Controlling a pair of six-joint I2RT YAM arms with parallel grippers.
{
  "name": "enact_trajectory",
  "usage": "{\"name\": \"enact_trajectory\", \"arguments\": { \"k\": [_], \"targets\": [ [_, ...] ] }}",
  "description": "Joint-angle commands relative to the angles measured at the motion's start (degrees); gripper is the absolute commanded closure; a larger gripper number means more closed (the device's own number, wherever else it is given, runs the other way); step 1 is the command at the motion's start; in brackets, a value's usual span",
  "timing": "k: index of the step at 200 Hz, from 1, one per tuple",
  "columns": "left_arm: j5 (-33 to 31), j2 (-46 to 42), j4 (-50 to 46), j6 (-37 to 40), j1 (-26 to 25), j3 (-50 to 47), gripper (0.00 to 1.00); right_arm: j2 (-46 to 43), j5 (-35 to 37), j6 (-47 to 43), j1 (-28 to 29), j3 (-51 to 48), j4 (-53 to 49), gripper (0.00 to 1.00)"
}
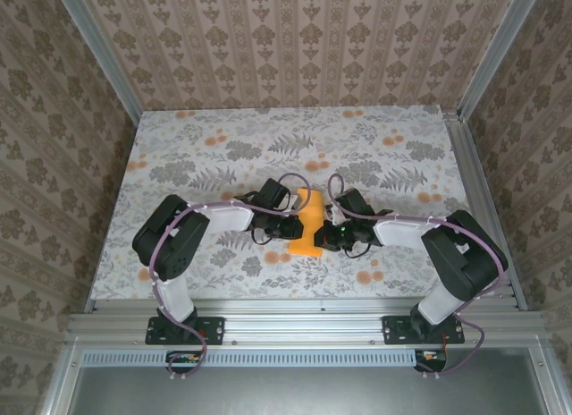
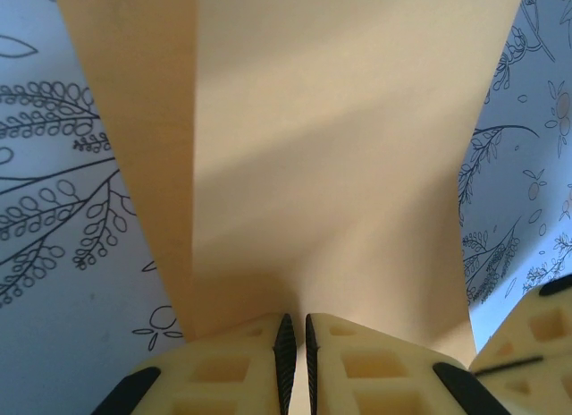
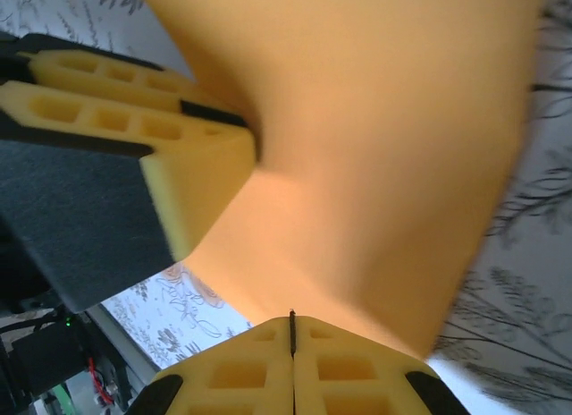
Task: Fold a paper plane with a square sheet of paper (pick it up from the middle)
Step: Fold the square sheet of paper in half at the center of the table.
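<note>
From above, the thin bright orange sheet of paper [image 1: 305, 243] is seen as a long folded strip near the middle of the bench [image 1: 223, 147], which is covered with a grey flowered cloth. It is between the left tool [image 1: 290, 225] and the right tool [image 1: 329, 236], which are close together.

In the left wrist view, a long fold line is seen running up the paper [image 2: 340, 165]. The left tool [image 2: 295, 330] is slightly open at the near edge.

In the right wrist view, the right tool [image 3: 292, 330] is pressed tight on another edge of the paper [image 3: 375, 165]. The yellow fingers [image 3: 116, 120] of the left tool are seen resting on it at the left.
</note>
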Motion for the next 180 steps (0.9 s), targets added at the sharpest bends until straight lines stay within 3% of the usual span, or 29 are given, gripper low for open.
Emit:
{"name": "enact_trajectory", "arguments": {
  "k": [1, 89, 145, 180],
  "targets": [
    [-5.32, 2.53, -7.34, 1.80, 0.10, -2.73, 0.83, 1.43, -0.50, 2.21, 1.26, 0.37, 0.93, 0.91],
    [-5.31, 2.27, -7.43, 2.09, 0.40, -3.01, 0.83, 1.11, 1.77, -0.94, 1.56, -4.67, -3.99, 0.92],
    [-5.01, 2.37, -6.99, 2.14, 0.49, -3.32, 0.83, -3.84, 1.82, 1.10, 1.50, -9.14, -2.45, 0.93],
    [-4.69, 2.15, -6.87, 2.52, 0.43, -3.24, 0.83, -8.30, -0.03, 6.10, -0.15, -6.97, 4.67, 0.93]
  ]
}}
